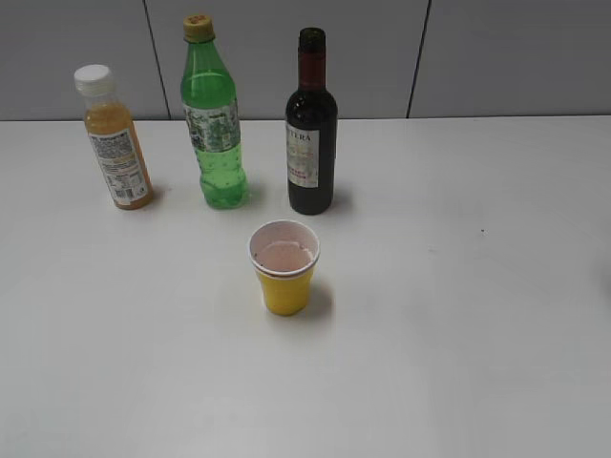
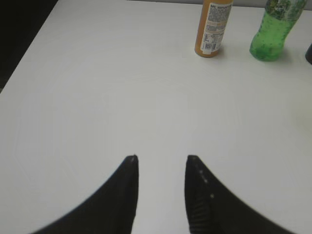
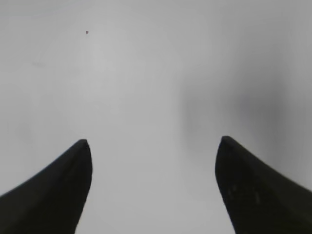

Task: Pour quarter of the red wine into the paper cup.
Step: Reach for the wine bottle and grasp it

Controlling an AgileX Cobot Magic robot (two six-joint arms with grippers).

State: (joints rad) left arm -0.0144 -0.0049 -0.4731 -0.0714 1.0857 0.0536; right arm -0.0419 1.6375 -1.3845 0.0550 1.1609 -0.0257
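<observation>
The red wine bottle (image 1: pixel 311 126), dark glass with a white label, stands upright at the back of the white table (image 1: pixel 458 334). In front of it sits the yellow paper cup (image 1: pixel 284 267), its pinkish inside showing a little liquid. Neither arm shows in the exterior view. In the left wrist view my left gripper (image 2: pixel 162 158) hangs open over bare table with nothing between its fingers; a dark sliver of the wine bottle (image 2: pixel 309 52) shows at the right edge. My right gripper (image 3: pixel 154 142) stands wide open over bare table, holding nothing.
An orange juice bottle (image 1: pixel 114 139) (image 2: pixel 212 28) with a white cap and a green plastic bottle (image 1: pixel 215 116) (image 2: pixel 273 30) stand left of the wine bottle. A grey panelled wall (image 1: pixel 496 57) rises behind the table. The table's left edge (image 2: pixel 27 53) borders a dark drop.
</observation>
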